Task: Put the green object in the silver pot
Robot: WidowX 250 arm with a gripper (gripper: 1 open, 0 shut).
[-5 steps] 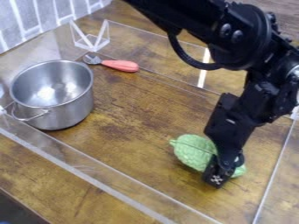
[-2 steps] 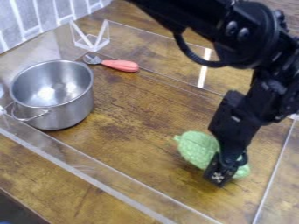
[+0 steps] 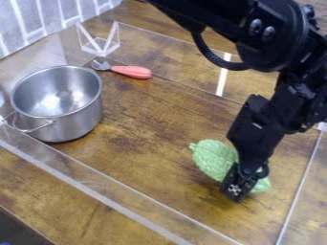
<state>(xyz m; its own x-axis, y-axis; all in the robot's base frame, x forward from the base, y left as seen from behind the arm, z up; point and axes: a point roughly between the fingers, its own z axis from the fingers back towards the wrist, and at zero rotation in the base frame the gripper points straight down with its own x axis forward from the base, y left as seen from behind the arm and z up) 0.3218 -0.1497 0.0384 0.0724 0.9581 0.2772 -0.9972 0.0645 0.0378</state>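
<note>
The green object [image 3: 215, 158], a light green bumpy toy vegetable, lies on the wooden table at the lower right. My black gripper [image 3: 246, 182] points steeply down onto its right end, shut on it. The fingers hide part of the vegetable's right side. The silver pot [image 3: 55, 100], round and shiny with an empty inside, stands at the left, well apart from the gripper.
A small red-handled tool [image 3: 129, 71] lies behind the pot, next to a clear plastic stand [image 3: 98, 40]. A clear low wall [image 3: 90, 188] borders the table's front and left. My arm [image 3: 255, 38] reaches in from the top right.
The wrist has rolled slightly. The green object has shifted a little, its left tip now pointing more up-left. The hand has moved slightly up in the picture.
</note>
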